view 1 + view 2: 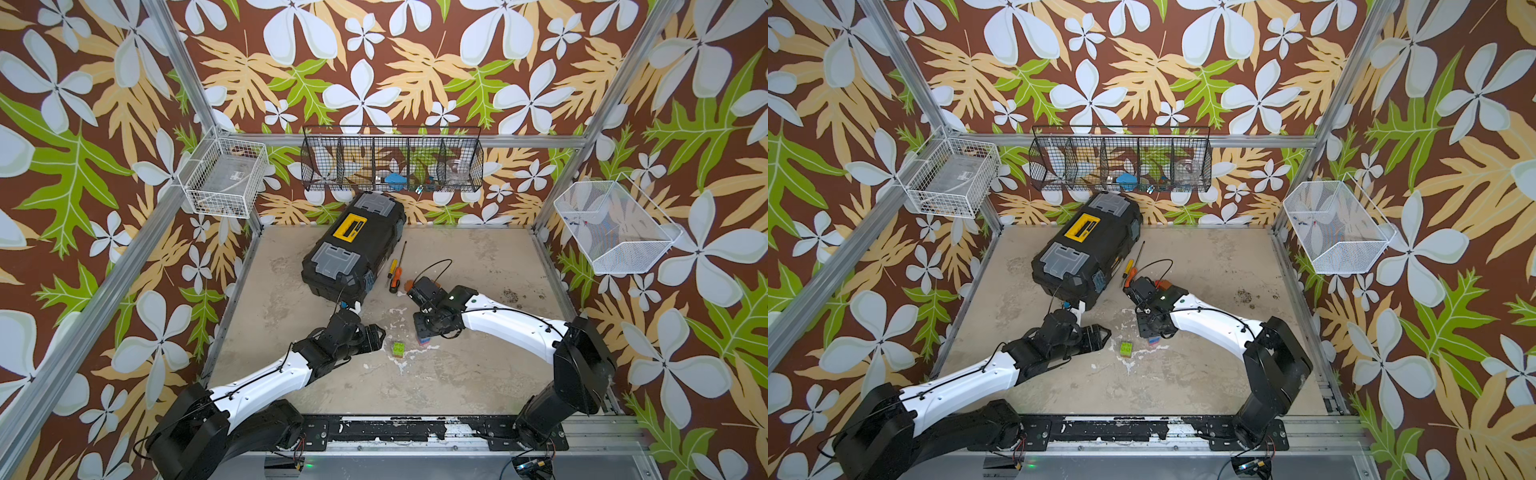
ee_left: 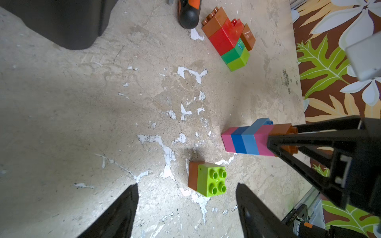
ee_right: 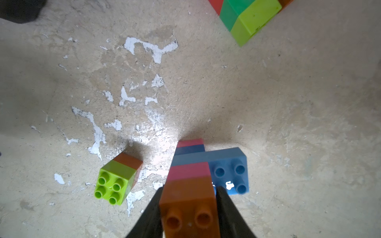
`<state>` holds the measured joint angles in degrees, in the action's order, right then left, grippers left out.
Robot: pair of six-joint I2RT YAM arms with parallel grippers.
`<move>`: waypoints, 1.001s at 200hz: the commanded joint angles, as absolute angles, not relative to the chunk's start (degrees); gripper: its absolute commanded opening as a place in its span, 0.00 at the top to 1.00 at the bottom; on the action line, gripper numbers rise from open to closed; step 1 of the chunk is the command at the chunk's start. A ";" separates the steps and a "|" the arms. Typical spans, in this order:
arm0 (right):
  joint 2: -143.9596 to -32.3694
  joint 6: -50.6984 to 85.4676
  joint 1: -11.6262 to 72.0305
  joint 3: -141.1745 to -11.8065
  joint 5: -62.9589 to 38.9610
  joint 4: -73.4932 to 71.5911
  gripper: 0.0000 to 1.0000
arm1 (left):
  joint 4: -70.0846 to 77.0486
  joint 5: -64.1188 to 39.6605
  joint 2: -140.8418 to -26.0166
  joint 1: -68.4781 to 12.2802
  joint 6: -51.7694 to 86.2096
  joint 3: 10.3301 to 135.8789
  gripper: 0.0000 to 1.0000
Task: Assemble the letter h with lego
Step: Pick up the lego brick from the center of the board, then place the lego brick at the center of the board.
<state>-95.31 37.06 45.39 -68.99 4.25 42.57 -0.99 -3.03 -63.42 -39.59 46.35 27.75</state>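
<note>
1. Top views
   - The left arm [image 1: 257, 382] reaches in with the left jaws pointing at the lime-on-orange stack [image 1: 400, 348].
   - The stack sits on the worktop [image 1: 478, 374] between the left jaws and the right jaws, just beside the left ones.
   - The letter h column [image 1: 423, 341] shows directly beneath the right jaws and is mostly hidden by them.
   - How far either pair of jaws is parted cannot be read in these views.
   - The toolbox [image 1: 353, 245] lies beyond the left jaws.
   - Two screwdrivers [image 1: 395, 276] lie just beside the toolbox.

2. Left wrist view
   - The left jaws are released, with the fingers [image 2: 121, 214] standing wide apart.
   - The lime-on-orange stack stands just ahead of the fingertips, in line with the gap and apart from both fingers. Its studs face up.
   - Beyond the stack, the letter h column is gripped at its upper end by the right jaws.
   - Well ahead, a brick cluster [image 2: 226, 39] of red, orange-brown, green and lime lies near a screwdriver handle [image 2: 188, 14].

3. Right wrist view
   - The right jaws are clenched on the orange top brick [image 3: 189, 197], with a finger against each of two opposite sides.
   - Below the orange top brick, the column runs in this order:
     - pink
     - the light-blue bridge brick [image 3: 228, 171], which projects to one side
     - dark blue
     - pink base
   - The column is upright.
   - The lime-on-orange stack stands near the column and apart from it.
</note>
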 commanded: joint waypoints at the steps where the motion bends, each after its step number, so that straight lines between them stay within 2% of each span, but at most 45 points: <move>1: -96.07 37.84 45.75 -69.35 4.17 42.80 0.62 | -0.49 -2.23 -63.04 -39.55 46.54 27.68 0.22; 64: -94.38 46.08 46.14 -71.28 4.28 44.51 0.84 | -7.55 1.77 -59.20 -39.53 50.86 30.32 0.22; 88: -92.76 50.72 47.08 -73.61 4.20 44.86 0.84 | -10.46 3.74 -54.33 -39.47 51.16 31.71 0.22; 165: -96.05 66.92 59.33 -82.07 9.71 46.38 0.79 | -24.01 12.12 -45.46 -37.98 51.95 34.88 0.03; 200: -101.58 69.36 61.75 -85.14 10.95 46.31 0.78 | -25.05 11.20 -42.83 -33.36 52.73 32.97 0.03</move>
